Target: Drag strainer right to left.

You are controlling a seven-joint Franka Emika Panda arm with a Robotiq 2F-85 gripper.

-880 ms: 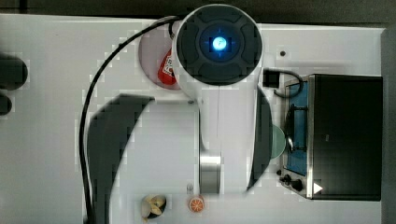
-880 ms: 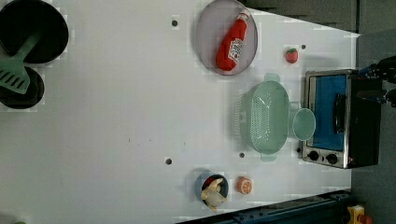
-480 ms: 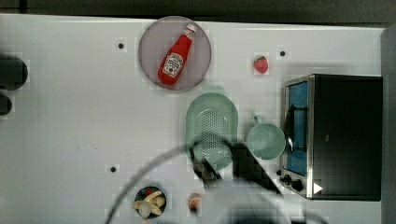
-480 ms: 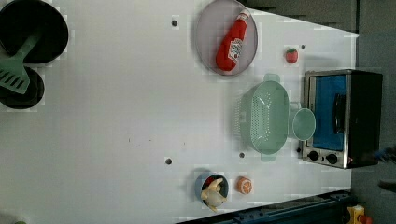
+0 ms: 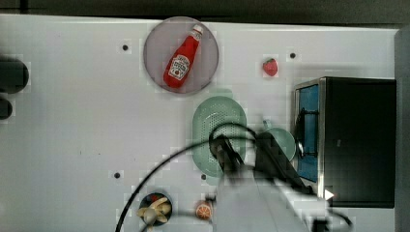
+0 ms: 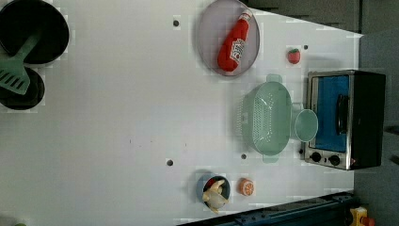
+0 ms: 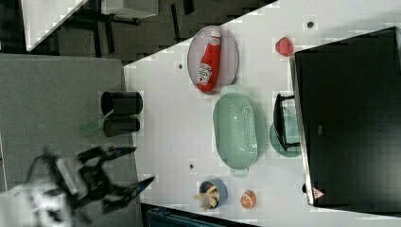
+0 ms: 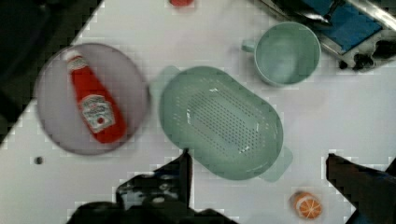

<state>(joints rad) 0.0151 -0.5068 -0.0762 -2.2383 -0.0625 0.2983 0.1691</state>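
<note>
Mint-green strainer [image 6: 270, 118]: oval, perforated in the middle, lying flat on the white counter [image 6: 117, 117], nothing of mine touching it.
Strainer's neighbours: in the left view the grey plate [image 6: 207, 33] sits just above it, the mint cup [image 6: 306, 125] just to its right, and the toaster oven [image 6: 346, 117] beyond the cup.
Plate load: a red ketchup bottle [image 5: 181, 58] lies on the plate.
Gripper [image 8: 257, 179]: my fingers [image 8: 180, 175] are spread wide and hold nothing; in the wrist view they hang above the strainer's near rim.
Arm: in the top view I reach in from the bottom edge, over the strainer's lower end.
Small items: a strawberry [image 5: 270, 66] near the oven; an orange half [image 6: 245, 186] and a small bowl of food [image 6: 213, 188] below the strainer in the left view.
</note>
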